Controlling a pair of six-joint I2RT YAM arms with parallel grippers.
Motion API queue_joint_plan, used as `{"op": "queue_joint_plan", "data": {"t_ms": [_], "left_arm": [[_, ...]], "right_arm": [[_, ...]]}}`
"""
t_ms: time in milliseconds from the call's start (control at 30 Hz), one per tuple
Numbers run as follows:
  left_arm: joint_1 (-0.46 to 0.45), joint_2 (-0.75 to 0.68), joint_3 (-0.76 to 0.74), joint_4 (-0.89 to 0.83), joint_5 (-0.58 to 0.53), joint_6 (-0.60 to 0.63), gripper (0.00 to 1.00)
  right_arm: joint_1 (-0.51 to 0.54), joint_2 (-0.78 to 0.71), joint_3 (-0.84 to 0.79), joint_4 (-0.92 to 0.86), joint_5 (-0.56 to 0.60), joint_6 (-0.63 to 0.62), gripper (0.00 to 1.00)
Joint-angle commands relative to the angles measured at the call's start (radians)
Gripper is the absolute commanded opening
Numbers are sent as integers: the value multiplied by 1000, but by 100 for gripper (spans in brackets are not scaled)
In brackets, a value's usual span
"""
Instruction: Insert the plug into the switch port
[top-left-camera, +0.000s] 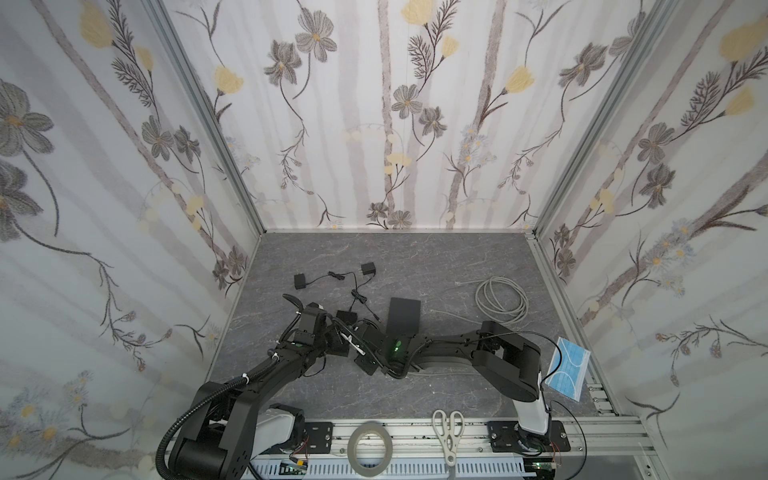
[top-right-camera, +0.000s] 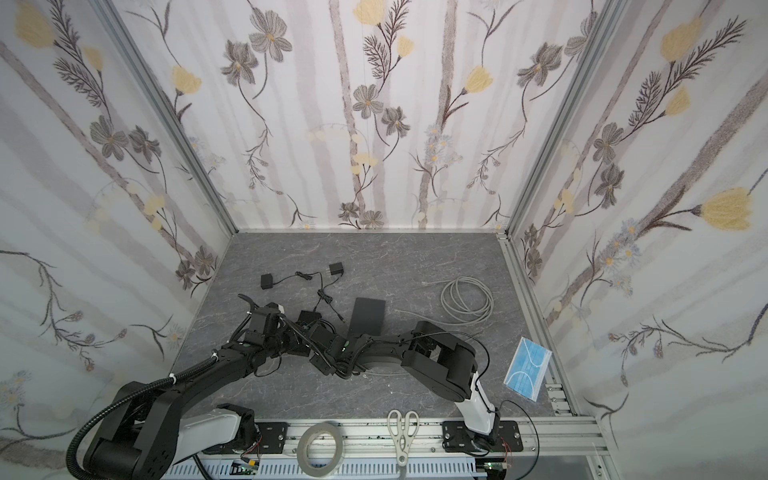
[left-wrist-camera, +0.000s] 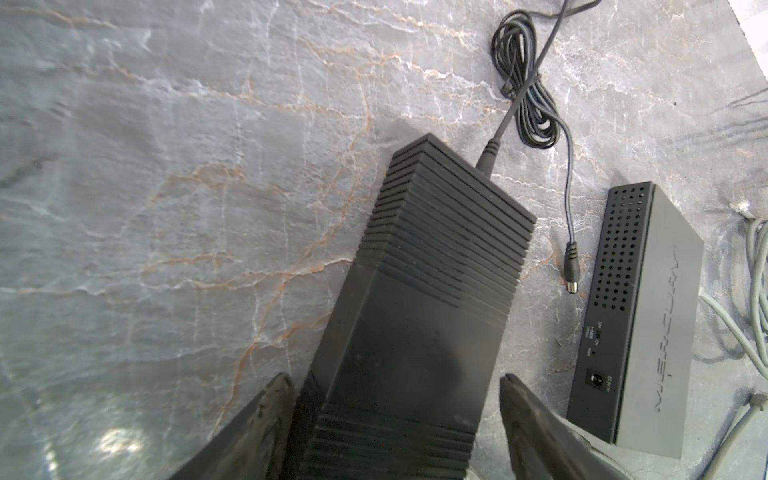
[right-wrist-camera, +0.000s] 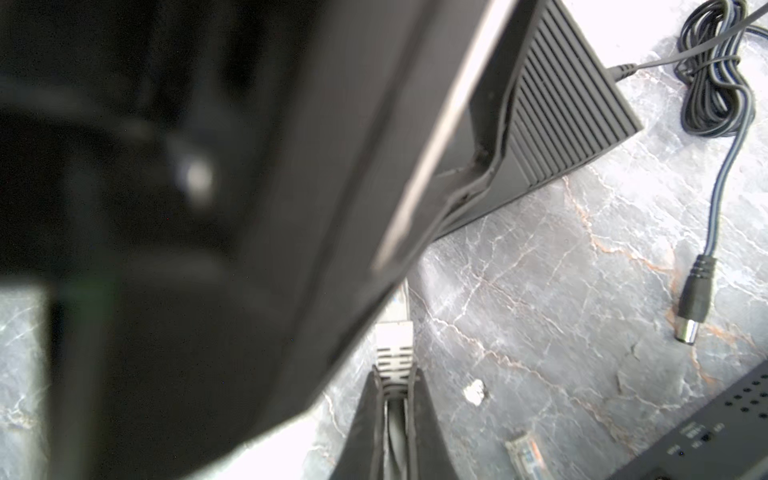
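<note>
The black switch lies flat mid-table; its perforated side and a small round socket face the left wrist view. My right gripper is shut on the grey ribbed boot of a network plug, low over the table beside the switch corner. My left gripper is open and straddles a black ribbed power adapter, with a gap at one finger. The adapter's barrel plug lies loose between adapter and switch.
A coiled grey cable lies at the back right, and a loose clear connector near the switch. Two small black adapters with thin cords sit behind. A blue mask, scissors and a tape roll are along the front rail.
</note>
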Motion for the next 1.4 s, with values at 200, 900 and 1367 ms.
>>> {"op": "queue_joint_plan", "data": {"t_ms": [200, 900, 1367], "left_arm": [[-3, 5, 3, 53, 82, -1, 80], [-4, 13, 5, 54, 81, 0, 80], [-3, 10, 4, 51, 82, -1, 80]], "right_arm": [[31, -10, -26, 110, -171, -94, 4], [77, -51, -58, 164, -154, -147, 5], [73, -32, -40, 132, -18, -94, 4]]}}
